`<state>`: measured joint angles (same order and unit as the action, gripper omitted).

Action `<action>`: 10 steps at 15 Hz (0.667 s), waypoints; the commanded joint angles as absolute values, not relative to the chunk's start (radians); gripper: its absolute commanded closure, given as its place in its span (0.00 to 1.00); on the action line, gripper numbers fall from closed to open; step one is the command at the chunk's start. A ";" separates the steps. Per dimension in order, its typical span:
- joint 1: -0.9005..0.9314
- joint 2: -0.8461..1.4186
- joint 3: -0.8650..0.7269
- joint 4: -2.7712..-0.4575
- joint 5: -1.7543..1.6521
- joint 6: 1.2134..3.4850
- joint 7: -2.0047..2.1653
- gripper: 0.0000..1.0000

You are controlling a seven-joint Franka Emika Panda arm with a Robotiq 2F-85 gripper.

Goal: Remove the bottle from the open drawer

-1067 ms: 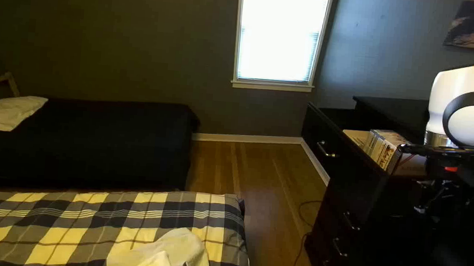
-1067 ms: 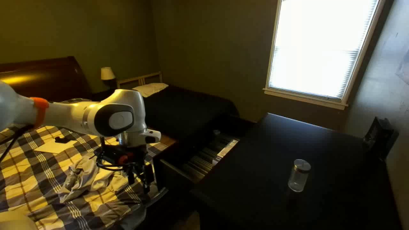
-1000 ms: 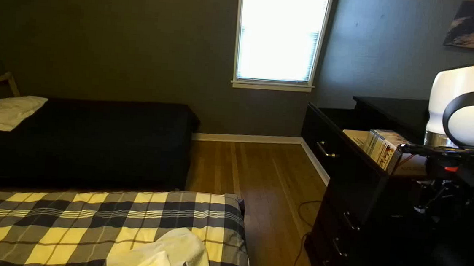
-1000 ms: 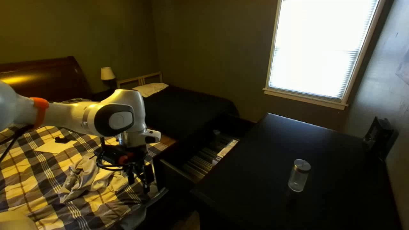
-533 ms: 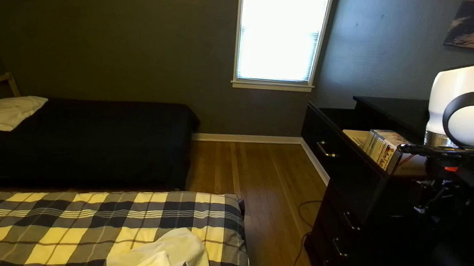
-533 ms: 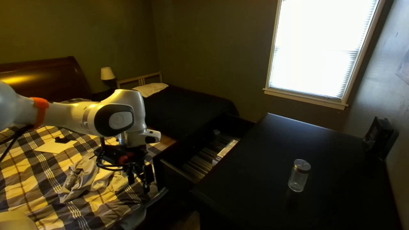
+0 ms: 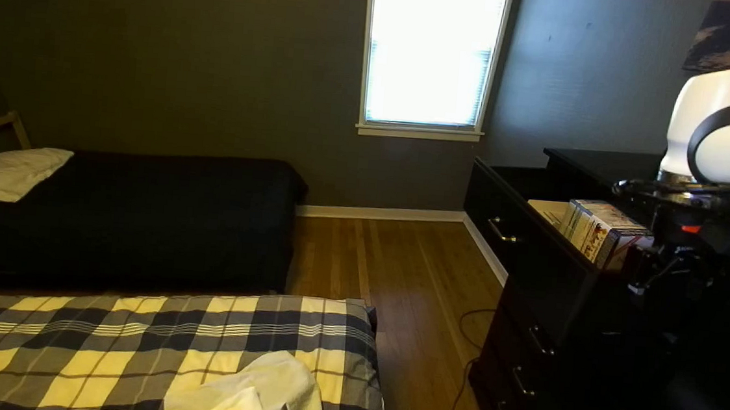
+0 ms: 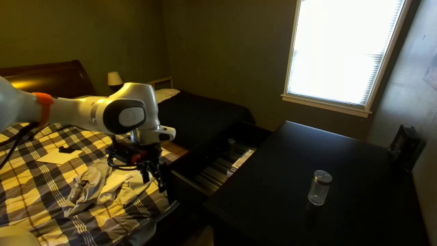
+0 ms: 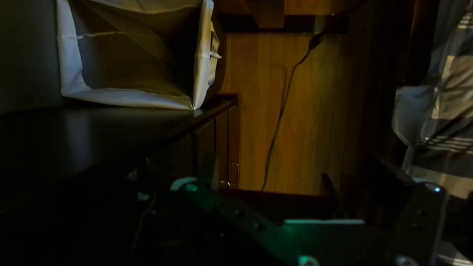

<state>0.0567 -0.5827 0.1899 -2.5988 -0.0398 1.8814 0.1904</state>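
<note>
So, fingers (image 8: 161, 178) apart in an exterior view, near the open drawer (image 8: 190, 183); inside, cases (image 8: 209, 177) & a small clear item (image 8: 231, 141), can't tell if it's the btl; further R, a lidded jar (image 8: 319, 189) upright on the table (image 8: 269, 191).

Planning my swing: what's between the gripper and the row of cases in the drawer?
In an exterior view, the drawer's near side wall lies between the gripper and the row of cases. I can't tell whether the gripper clears it.
</note>
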 commanded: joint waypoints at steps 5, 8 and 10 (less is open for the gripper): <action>0.007 -0.380 0.109 -2.275 0.005 1.851 0.271 0.00; -0.025 -0.260 0.107 -2.139 0.016 1.844 0.400 0.00; -0.032 -0.171 0.108 -2.048 0.022 1.836 0.491 0.00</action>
